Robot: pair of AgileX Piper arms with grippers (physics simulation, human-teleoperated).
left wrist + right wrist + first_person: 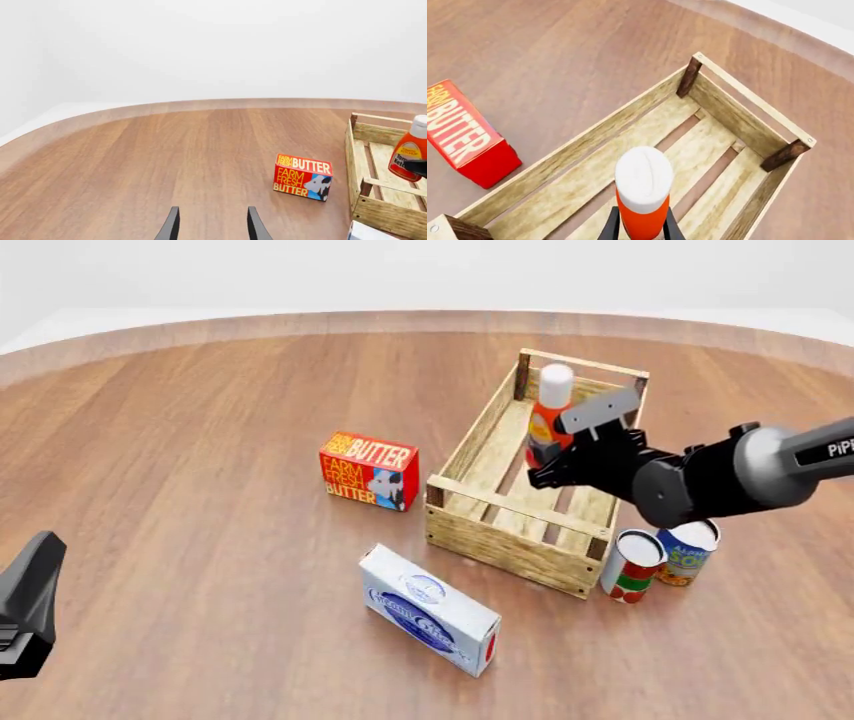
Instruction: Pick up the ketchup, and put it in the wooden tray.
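Over the far half of the wooden tray (514,525), the right claw (567,462) is seen clamped on the ketchup (549,412), its two dark fingers (610,226) pressed against the orange-red body below the white cap. The bottle is held upright, with its cap pointing up. Whether its base is resting on the slats or raised off them cannot be told. The slatted floor around the bottle is seen bare in the right wrist view.

Beside the tray's left long wall, a red and yellow butter box (368,470) is stood on the desk (200,440), close to the tray but apart from it. Before the tray's near end, a white carton (429,610) is laid flat, angled across the wood. At the tray's near right corner, two cans are stood together: a red and white can (631,565) just beside the corner post and a blue and orange can (686,551) touching or almost touching the first on its outer side.

Well away from the tray, at the near left edge of the desk, the left claw (212,227) is held above bare wood, its fingers parted with nothing between them.
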